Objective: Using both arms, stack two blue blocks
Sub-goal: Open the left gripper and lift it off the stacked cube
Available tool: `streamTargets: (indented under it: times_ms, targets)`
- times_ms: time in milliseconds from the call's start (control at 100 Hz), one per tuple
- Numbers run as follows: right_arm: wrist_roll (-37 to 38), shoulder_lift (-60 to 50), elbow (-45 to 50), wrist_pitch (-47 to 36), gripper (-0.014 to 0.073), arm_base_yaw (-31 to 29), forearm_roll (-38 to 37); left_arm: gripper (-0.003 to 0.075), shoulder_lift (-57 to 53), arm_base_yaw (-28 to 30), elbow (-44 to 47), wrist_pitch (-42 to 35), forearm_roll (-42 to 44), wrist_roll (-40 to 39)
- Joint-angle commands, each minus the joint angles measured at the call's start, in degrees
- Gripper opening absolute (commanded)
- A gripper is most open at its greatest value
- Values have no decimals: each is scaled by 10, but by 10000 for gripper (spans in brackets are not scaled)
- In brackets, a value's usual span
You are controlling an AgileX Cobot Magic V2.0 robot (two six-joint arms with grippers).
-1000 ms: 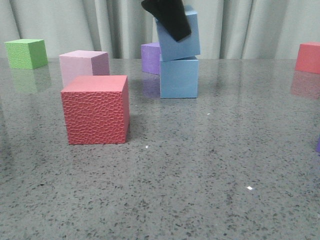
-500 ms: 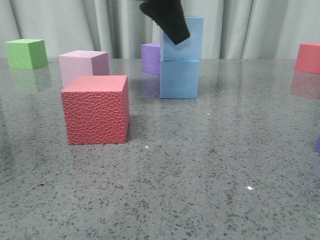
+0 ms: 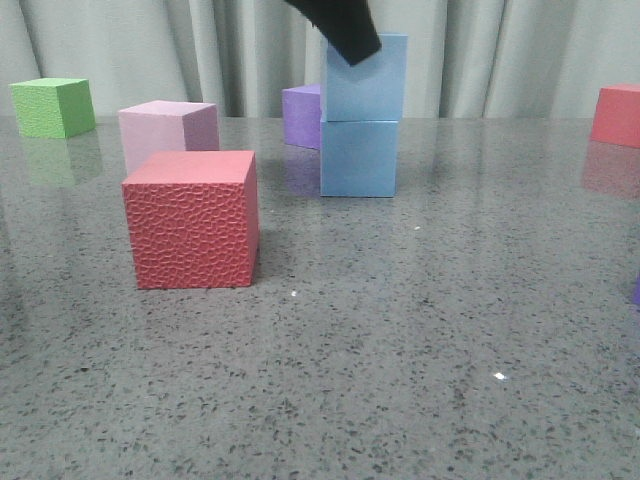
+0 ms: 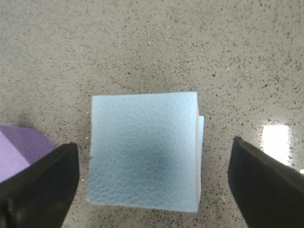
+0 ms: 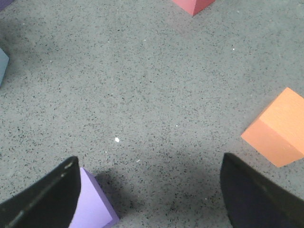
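Upper blue block [image 3: 366,78] sits squarely atop the lower blue block [image 3: 358,157], just beside the purple cube [image 3: 301,116]; your left gripper [image 4: 152,175] hangs spread, released, so the stack stands free.

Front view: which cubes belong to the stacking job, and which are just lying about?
Job: upper blue block, resting on lower blue block; left gripper, open above them.

Lying about: red cube, pink cube, purple cube, green cube, far red cube.
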Motion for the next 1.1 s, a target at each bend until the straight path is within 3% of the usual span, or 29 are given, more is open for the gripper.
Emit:
streamTargets:
  times_ms: [0, 450, 670, 1090]
  targets:
    - [-3, -4, -13, -36, 598, -2, -10, 613, -52, -4, -15, 9, -17, -24]
    - [-3, -4, -13, -36, 598, -2, -10, 611, -129, 4, -15, -13, 84, -195]
    - [-3, -4, -13, -36, 598, -2, -18, 610, -155, 72, -15, -84, 83, -315]
    - [-3, -4, -13, -36, 598, -2, -18, 608, -194, 212, -14, -45, 82, -413]
